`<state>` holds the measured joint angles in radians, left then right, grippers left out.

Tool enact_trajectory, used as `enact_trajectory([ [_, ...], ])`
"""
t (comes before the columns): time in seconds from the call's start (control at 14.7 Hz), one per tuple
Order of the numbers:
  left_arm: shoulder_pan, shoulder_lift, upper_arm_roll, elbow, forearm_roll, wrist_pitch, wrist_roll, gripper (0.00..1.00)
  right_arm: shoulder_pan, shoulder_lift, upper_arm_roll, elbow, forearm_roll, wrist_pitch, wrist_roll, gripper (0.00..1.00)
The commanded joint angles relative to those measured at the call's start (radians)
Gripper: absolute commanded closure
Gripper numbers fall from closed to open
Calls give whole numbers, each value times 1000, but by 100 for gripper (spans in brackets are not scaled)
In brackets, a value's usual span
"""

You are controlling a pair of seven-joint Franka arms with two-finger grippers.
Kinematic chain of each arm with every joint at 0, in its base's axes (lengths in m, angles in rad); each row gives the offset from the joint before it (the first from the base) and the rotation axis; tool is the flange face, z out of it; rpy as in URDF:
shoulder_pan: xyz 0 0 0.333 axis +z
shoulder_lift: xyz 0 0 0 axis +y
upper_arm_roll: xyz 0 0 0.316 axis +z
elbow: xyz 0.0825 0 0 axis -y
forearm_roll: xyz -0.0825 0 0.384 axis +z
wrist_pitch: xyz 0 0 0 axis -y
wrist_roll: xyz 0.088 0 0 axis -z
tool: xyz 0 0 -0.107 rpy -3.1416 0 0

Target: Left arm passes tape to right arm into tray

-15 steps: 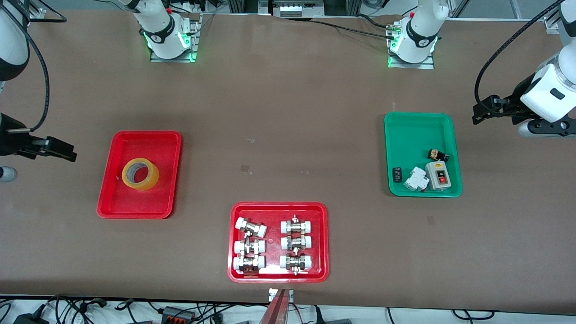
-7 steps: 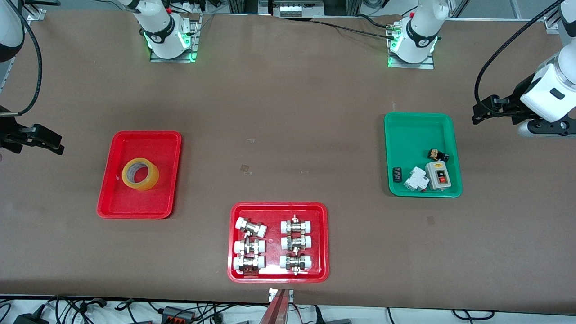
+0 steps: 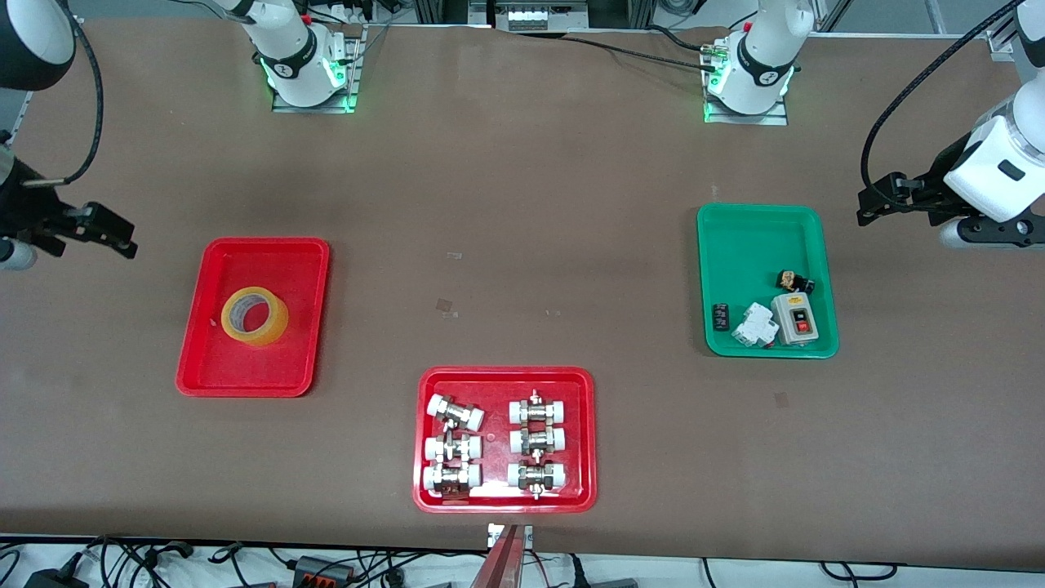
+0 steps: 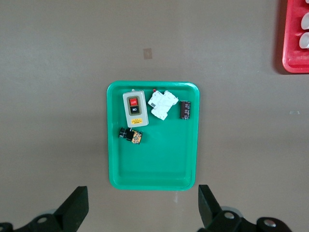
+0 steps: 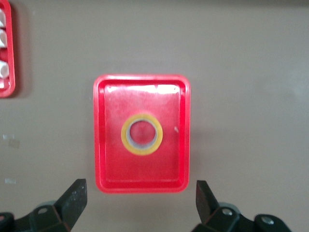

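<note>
The brown surface (image 3: pixel 522 204) carries three trays. The plain red tray (image 3: pixel 204 359) lies toward the right arm's end, about midway between the base edge and the camera edge, and the roll of yellowish tape (image 3: pixel 255 315) lies flat in its middle, hollow core up. A second red tray (image 3: pixel 504 377) of white-capped metal fittings (image 3: pixel 454 414) sits close to the camera edge, near its midpoint. The green tray (image 3: pixel 759 237), toward the left arm's end, holds a grey switch box (image 3: pixel 794 319) and small parts in its nearer half. The right end effector (image 5: pixel 140 205) hangs empty over the surface's end edge by the plain tray, fingers spread wide. The left end effector (image 4: pixel 140 209), also wide and empty, waits over the surface's other end edge.
</note>
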<state>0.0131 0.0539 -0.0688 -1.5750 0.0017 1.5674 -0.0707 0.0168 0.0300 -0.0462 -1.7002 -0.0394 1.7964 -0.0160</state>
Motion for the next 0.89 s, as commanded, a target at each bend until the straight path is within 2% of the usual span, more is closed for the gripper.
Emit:
enact_trajectory([
  [0.0, 5, -14, 1, 1, -19, -13, 23, 0, 12, -87, -21, -121, 29, 40, -12, 0],
  [0.41, 5, -14, -2, 1, -19, -13, 23, 0, 11, -76, -20, -56, 33, -25, -12, 0],
  [0.82, 5, -14, -2, 1, -19, -13, 23, 0, 15, -73, -15, -55, 33, -26, -12, 0],
])
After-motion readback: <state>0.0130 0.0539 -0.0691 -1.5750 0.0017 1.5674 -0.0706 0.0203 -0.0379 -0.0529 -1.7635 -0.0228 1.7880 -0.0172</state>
